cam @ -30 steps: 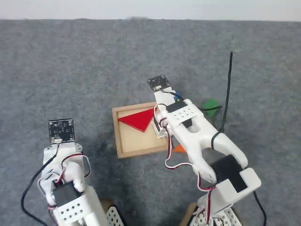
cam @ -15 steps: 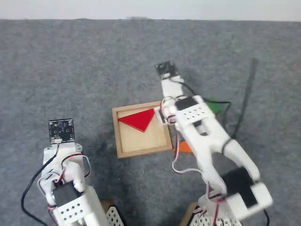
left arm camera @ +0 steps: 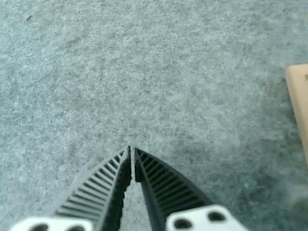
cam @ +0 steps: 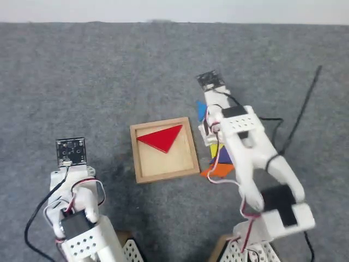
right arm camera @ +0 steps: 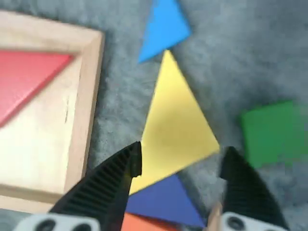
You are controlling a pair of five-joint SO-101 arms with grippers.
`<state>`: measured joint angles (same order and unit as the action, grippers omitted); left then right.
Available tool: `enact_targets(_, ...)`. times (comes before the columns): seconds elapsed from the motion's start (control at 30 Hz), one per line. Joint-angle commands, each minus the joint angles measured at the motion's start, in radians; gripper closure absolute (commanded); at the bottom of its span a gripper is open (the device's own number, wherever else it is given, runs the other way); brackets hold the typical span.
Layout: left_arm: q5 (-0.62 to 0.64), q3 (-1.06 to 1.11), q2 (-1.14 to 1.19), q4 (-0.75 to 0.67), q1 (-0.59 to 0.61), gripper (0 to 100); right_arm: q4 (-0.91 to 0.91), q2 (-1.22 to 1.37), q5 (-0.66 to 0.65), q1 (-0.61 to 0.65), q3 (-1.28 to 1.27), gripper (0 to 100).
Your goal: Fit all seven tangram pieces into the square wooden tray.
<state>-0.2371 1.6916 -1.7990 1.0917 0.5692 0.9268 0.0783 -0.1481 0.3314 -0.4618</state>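
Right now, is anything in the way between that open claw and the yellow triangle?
Nothing visible. The right claw hangs open above the yellow triangle, with the wooden tray beside it.

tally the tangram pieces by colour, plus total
red piece: 1, in the tray
light blue piece: 1
yellow piece: 1
green piece: 1
dark blue piece: 1
orange piece: 1
tan piece: 1
Total: 7 pieces, 6 of them on the carpet beside the tray
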Motion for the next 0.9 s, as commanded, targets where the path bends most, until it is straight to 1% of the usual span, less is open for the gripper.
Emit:
enact_targets(0.0,-0.012,-0.008,-0.015,0.003,-0.002,98,-0.01,0.048,-0.046,0.033,0.078,67.0)
enact_targets(0.13,-0.012,-0.008,-0.015,0.003,-0.002,98,-0.012,0.101,-0.043,0.058,0.089,68.0)
enact_targets(0.33,-0.012,-0.008,-0.015,0.003,-0.002,98,0.058,0.196,-0.041,-0.008,0.166,68.4)
enact_targets(0.4,-0.012,-0.008,-0.015,0.003,-0.002,98,0.081,0.216,-0.041,-0.012,0.193,73.1)
enact_targets(0.47,-0.012,-0.008,-0.015,0.003,-0.002,98,0.084,0.222,-0.038,-0.012,0.201,81.2)
enact_targets(0.53,-0.012,-0.008,-0.015,0.003,-0.002,98,0.081,0.22,-0.003,-0.012,0.201,90.2)
enact_targets(0.6,-0.012,-0.008,-0.015,0.003,-0.002,98,0.074,0.22,0.012,-0.013,0.203,96.7)
enact_targets(0.77,-0.012,-0.008,-0.015,0.003,-0.002,98,0.079,0.211,0.023,-0.016,0.204,96.9)
enact_targets(0.87,-0.012,-0.008,-0.015,0.003,-0.002,98,0.084,0.142,0.054,-0.027,0.198,96.9)
